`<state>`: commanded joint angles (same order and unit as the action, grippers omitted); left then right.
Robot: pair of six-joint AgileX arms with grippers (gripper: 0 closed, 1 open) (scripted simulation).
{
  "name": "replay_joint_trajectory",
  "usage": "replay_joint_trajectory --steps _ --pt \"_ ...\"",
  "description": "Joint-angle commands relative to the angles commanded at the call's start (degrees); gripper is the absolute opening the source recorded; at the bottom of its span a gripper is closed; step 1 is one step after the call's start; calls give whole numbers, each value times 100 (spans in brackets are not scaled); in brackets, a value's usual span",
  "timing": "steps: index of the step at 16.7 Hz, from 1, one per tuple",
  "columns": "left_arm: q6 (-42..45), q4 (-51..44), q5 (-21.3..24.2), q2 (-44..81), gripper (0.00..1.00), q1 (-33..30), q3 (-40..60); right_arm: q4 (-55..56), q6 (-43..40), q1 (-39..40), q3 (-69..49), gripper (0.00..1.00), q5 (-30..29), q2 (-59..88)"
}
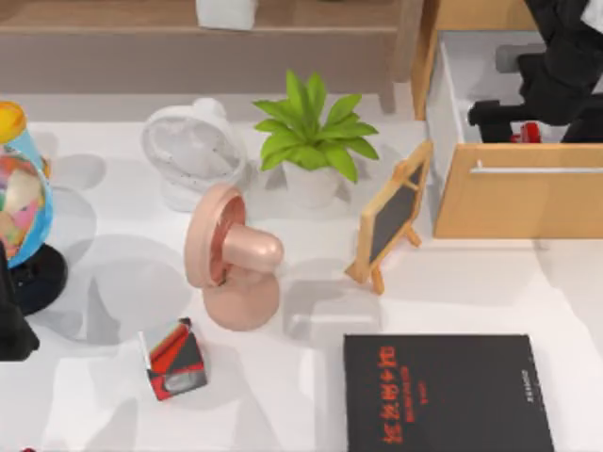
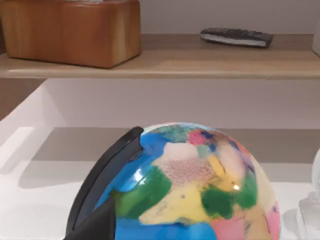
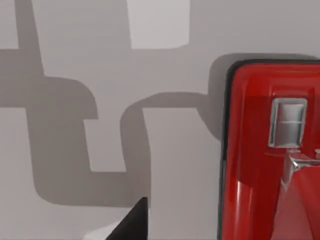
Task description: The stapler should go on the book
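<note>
The red stapler point(image 1: 529, 132) lies inside an open drawer point(image 1: 528, 202) at the back right of the table. In the right wrist view the stapler point(image 3: 270, 150) sits close by on the drawer's pale floor, off to one side. My right gripper point(image 1: 499, 118) hangs over the drawer, just above the stapler. The black book point(image 1: 445, 394) with red characters lies flat at the table's front right. My left gripper point(image 1: 11, 325) is parked at the left edge beside the globe.
A small wood-framed chalkboard point(image 1: 391, 217) stands between the drawer and the book. A pink fan point(image 1: 231, 259), a white fan point(image 1: 193, 146) and a potted plant point(image 1: 311, 132) fill the middle. A globe point(image 1: 19, 198) and a red-and-black box point(image 1: 176, 360) stand at the left.
</note>
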<state>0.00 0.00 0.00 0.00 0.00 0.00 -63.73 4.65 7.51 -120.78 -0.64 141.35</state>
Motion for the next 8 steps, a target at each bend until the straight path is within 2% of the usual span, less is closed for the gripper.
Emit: replay_joint_trajectory --steps 8 --pt "0 0 0 0 100 0 0 0 0 0 0 2 0 0"
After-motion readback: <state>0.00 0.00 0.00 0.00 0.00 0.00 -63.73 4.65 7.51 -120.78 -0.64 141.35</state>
